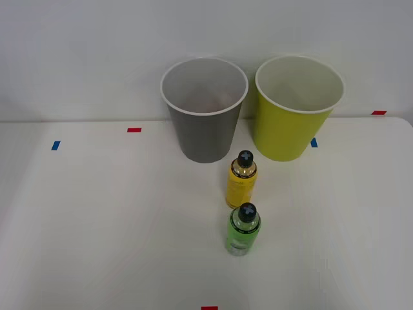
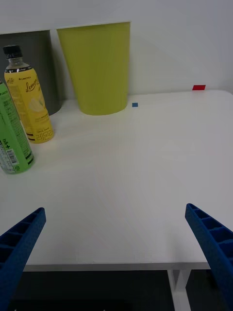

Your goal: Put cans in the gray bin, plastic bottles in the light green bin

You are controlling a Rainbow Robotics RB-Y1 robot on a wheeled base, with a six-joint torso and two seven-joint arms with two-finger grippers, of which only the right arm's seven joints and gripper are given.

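Two bottles (green (image 1: pixel 243 228), yellow (image 1: pixel 241 180)) stand upright on the table (image 1: pixel 97 219), none binned; gray bin (image 1: pixel 204 110), light green bin (image 1: pixel 297 106) look empty; gripper (image 2: pixel 116 243) spread wide, holding nothing.

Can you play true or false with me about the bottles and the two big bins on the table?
1. The green bottle is standing upright on the table. True.
2. The yellow bottle is lying inside the gray bin. False: it stands on the table in front of the bins, behind the green bottle.
3. The light green bin sits to the right of the gray bin in the front view. True.
4. The right gripper is squeezing the green bottle. False: its blue fingers are spread wide apart with nothing between them.
5. Both bottles have black caps. True.
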